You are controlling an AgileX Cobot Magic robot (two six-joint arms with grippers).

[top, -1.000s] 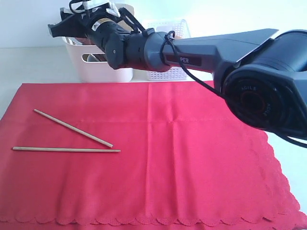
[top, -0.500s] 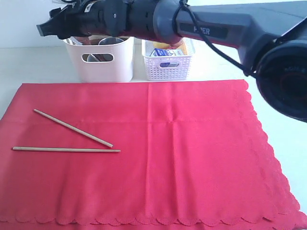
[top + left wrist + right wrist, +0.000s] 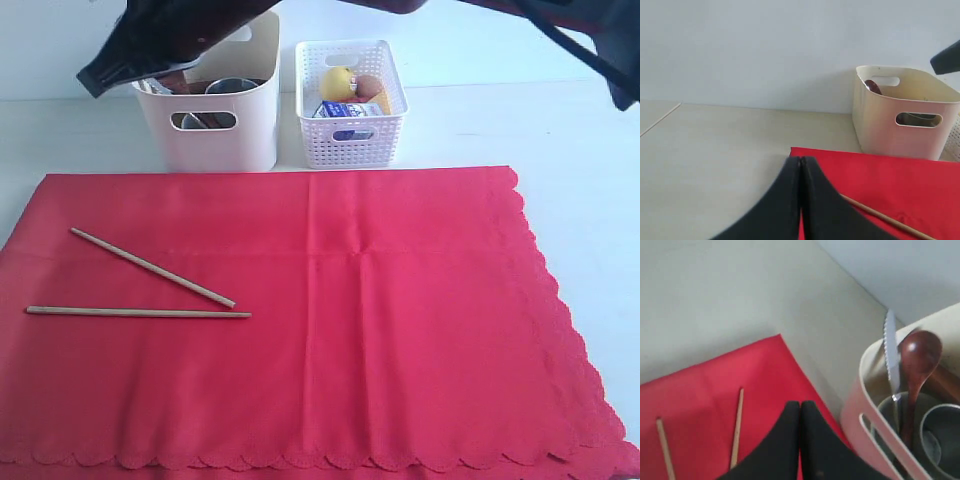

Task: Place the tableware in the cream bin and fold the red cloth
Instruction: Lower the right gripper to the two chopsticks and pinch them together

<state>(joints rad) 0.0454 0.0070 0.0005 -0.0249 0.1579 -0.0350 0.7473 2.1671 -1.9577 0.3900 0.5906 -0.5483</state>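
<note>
The red cloth lies flat with two wooden chopsticks on its left part. The cream bin stands behind it and holds the steel cup, the dark wooden spoon, the grey knife and a bowl. My right gripper hangs high, left of the bin's rim, shut and empty. My left gripper is shut and empty over the cloth's near-left corner, with one chopstick beside it. It is out of the exterior view.
A white lattice basket to the right of the bin holds a lemon, an egg and a milk carton. Pale tabletop surrounds the cloth. A wall rises behind the bins.
The right arm has lifted and swung up towards the top of the view, uncovering both bins. Its gripper has shifted slightly left above the cream bin. Chopsticks and cloth have not moved.
</note>
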